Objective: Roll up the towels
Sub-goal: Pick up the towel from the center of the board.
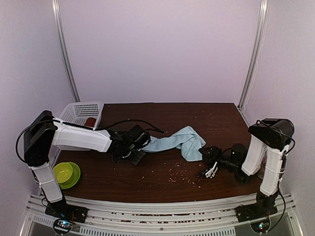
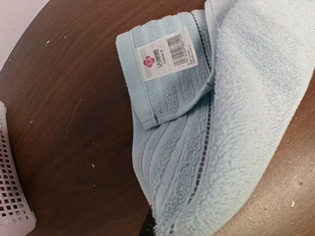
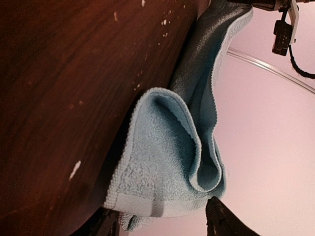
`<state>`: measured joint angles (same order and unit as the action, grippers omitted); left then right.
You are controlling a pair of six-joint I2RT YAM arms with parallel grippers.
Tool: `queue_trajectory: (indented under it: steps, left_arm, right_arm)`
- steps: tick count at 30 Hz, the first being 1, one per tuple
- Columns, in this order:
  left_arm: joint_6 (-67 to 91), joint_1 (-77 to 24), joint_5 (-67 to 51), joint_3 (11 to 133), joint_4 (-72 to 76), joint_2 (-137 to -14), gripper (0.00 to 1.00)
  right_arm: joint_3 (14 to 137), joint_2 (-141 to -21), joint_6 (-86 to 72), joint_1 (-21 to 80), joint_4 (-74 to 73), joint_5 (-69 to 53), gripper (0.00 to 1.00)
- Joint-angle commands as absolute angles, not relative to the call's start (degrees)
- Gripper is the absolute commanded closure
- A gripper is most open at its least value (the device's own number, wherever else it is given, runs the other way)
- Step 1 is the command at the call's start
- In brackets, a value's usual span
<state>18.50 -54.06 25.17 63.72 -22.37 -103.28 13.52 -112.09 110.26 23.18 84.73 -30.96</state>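
Blue towel (image 1: 179, 141) is found lying bunched across the middle of the table (image 1: 162, 184), stretched loosely from left to right between the two arms. Its left end is seen from the left wrist as flat on the wood, with one corner folded back and a white label (image 2: 167, 53) with a barcode turned up. Left gripper (image 1: 137, 149) is placed at this end. Only a dark sliver of it is caught at the bottom of its own view, so it cannot be told whether it is spread or pressed together.

Right gripper (image 1: 205, 156) is set at the towel's right end. Its fingers (image 3: 224, 221) are held spread, with the folded hem lying between them.

Red towel (image 1: 90, 121) is seen only as a small patch inside the white basket (image 1: 81, 110) at the far left corner. A green bowl (image 1: 66, 173) is noted near the left arm's base. Pale crumbs (image 1: 174, 173) are scattered over the near half of the table.
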Motion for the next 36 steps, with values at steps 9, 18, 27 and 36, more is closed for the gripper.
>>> queue_trajectory:
  steps: [9,18,27,36]
  left_arm:
    - [17.8,-53.6,24.3,63.3,-20.5,-104.7,1.00]
    - [17.7,-53.4,23.7,63.4,-20.3,-105.4,1.00]
    - [18.0,-53.3,26.8,63.8,-21.3,-102.8,1.00]
    - [16.2,-53.0,41.6,69.4,-27.7,-97.2,1.00]
  right_arm:
    - [15.3,-115.3,104.9,27.0,83.5,-25.7,0.72]
    - [14.8,-116.1,104.8,28.9,84.1,-23.6,1.00]
    - [15.3,-108.5,94.6,30.0,78.9,-21.6,1.00]
    - [37.3,-80.4,60.6,28.7,18.7,-20.8,1.00]
